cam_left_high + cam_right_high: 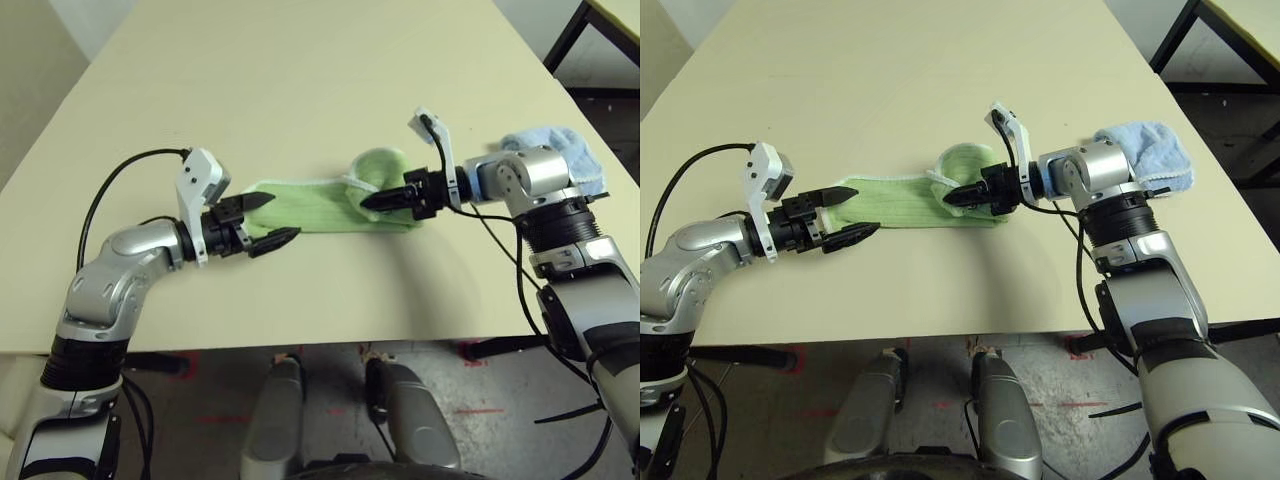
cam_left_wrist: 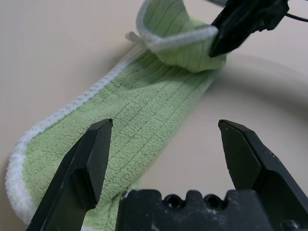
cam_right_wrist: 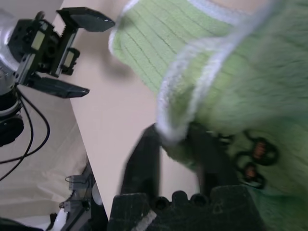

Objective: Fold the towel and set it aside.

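The light green towel lies as a long folded strip near the table's front edge. Its right end curls up in a raised loop. My left gripper is open, one finger above the strip's left end and one in front of it, touching nothing. My right gripper points left at the base of the raised loop. In the right wrist view its fingers stand a little apart, with the white-trimmed edge between them. The black embroidered mark shows beside them.
A bunched light blue cloth lies at the table's right edge, behind my right forearm. The cream table stretches bare behind the towel. A dark frame stands past the far right corner.
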Tool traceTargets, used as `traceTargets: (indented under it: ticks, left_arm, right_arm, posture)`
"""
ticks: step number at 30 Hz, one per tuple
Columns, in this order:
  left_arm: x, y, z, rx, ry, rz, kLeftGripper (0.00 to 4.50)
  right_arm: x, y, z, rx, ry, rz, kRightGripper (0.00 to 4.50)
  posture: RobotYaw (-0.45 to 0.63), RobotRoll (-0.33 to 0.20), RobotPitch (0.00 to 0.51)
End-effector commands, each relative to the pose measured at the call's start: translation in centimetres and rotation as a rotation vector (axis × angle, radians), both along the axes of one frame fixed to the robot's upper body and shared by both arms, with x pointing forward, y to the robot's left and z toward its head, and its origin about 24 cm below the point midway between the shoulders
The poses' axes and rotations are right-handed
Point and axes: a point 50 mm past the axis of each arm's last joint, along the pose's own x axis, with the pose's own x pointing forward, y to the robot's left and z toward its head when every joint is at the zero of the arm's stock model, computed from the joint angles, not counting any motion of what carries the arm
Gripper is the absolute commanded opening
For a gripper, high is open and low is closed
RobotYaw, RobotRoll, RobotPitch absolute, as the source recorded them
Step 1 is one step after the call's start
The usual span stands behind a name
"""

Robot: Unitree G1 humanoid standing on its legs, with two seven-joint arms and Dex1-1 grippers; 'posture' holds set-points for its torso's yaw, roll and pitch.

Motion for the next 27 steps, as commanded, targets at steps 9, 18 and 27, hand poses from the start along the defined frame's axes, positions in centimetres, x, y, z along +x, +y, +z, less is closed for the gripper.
traceTargets:
  ticks: [9,18,27]
  left_arm:
    - [0.1,-0.8,-0.2,-0.002,0.015,-0.027,4.50]
    - [1.5,-2.7,2.6,-0.131,-0.055,-0.002,4.50]
    - [4.1,-8.0,4.5,-0.218,-0.051,-0.008,3.08]
  right_arm:
    - [-0.9,-4.7,6.4,0.113,-0.154,0.169,4.48]
    - [3.4,-7.6,5.8,0.101,-0.474,-0.284,4.48]
    - [3.7,-8.0,3.0,0.053,-0.560,-0.330,3.52]
  posture:
    - [0.16,0.000,0.151]
    - [0.16,0.000,0.153]
    - [0.15,0.000,0.145]
